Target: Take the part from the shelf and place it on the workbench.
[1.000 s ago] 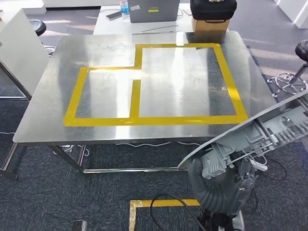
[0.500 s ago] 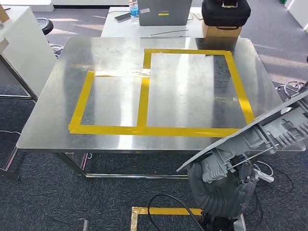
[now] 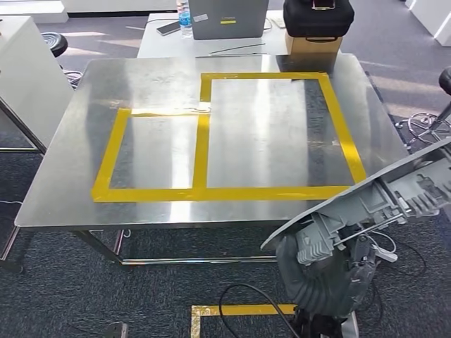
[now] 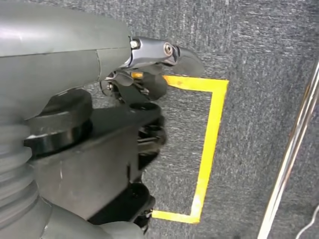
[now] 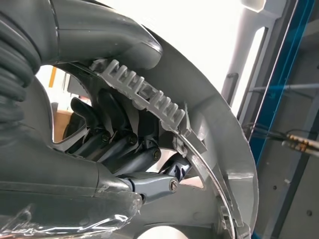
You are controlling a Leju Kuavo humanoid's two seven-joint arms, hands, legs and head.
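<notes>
My right hand [image 3: 320, 273] holds a long grey plastic part [image 3: 372, 191] low at the right, tilted up toward the right edge, in front of the workbench's near right corner. In the right wrist view its dark fingers [image 5: 120, 145] curl onto the ribbed inner side of the part [image 5: 212, 124]. The workbench [image 3: 69, 169] is a steel table marked with two yellow tape rectangles [image 3: 200, 151]. My left hand [image 4: 112, 149] hangs over the carpet with nothing in it, thumb [image 4: 167, 52] stretched out.
Behind the workbench a white table carries a laptop [image 3: 228, 14], a bottle [image 3: 183, 15] and a black case on a box [image 3: 316, 20]. A stool [image 3: 53, 42] and a white panel [image 3: 24, 81] stand left; a chair base [image 3: 425, 125] right. Cables [image 3: 250, 301] and yellow floor tape [image 3: 242, 310] lie below.
The whole picture has shifted slightly, so the camera has moved. The part stays in my right hand at the same tilt.
</notes>
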